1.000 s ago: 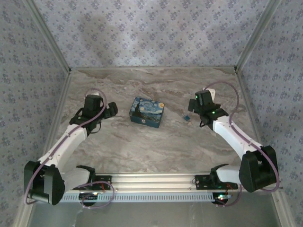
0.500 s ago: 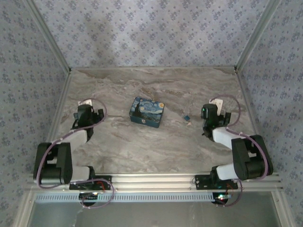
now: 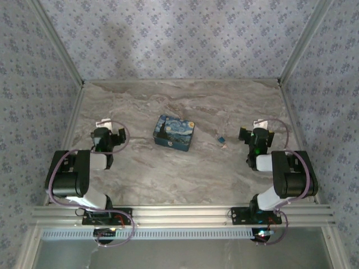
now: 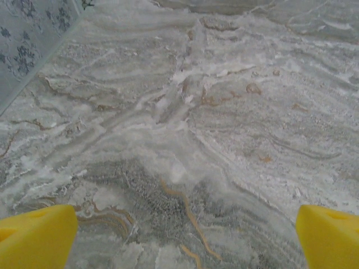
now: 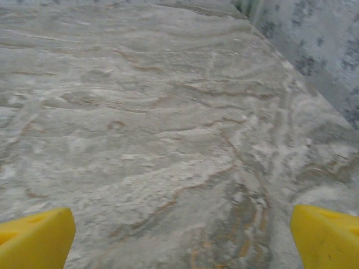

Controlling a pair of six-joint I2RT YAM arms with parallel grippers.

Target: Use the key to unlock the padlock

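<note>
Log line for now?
left hand open, empty | right hand open, empty | painted box mid-table | small blue item right of box

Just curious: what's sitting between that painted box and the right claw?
In the top view, a small blue item lies between the box and right claw; too small to identify.

No writing, label, brand, number or sign could be read on anything in these views.

table [image 3: 168, 179]: grey marbled top | painted box [image 3: 174, 133] — near centre | small blue item [image 3: 221, 138] — just right of box
</note>
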